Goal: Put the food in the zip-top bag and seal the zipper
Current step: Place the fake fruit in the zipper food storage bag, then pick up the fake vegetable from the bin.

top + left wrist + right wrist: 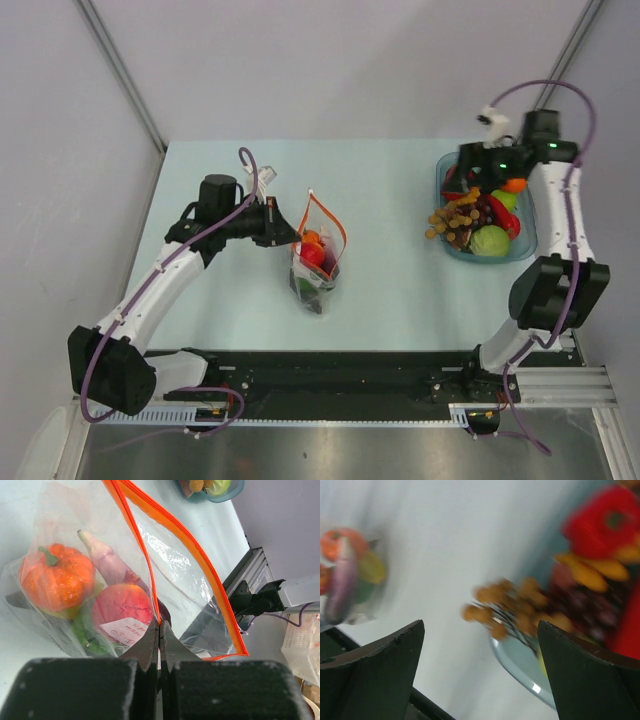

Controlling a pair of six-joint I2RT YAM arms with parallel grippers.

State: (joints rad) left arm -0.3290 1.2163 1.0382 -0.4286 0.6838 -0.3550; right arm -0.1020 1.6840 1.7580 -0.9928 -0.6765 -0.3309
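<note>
The left arm bends in from 8 o'clock. The left gripper (159, 630) is pinched tight on the zipper (175, 532) of the zip-top bag (318, 262). The right arm curls over the blue tray (527, 250) at 2 o'clock, and the right gripper (481, 625) is spread wide, holding nothing. The bag sits mid-table, its long way running 12 to 6, mouth open at 12. Some food (57, 577) lies inside the bag, and more sits in the tray. The table (400, 290) is pale blue, with grey walls around.
</note>
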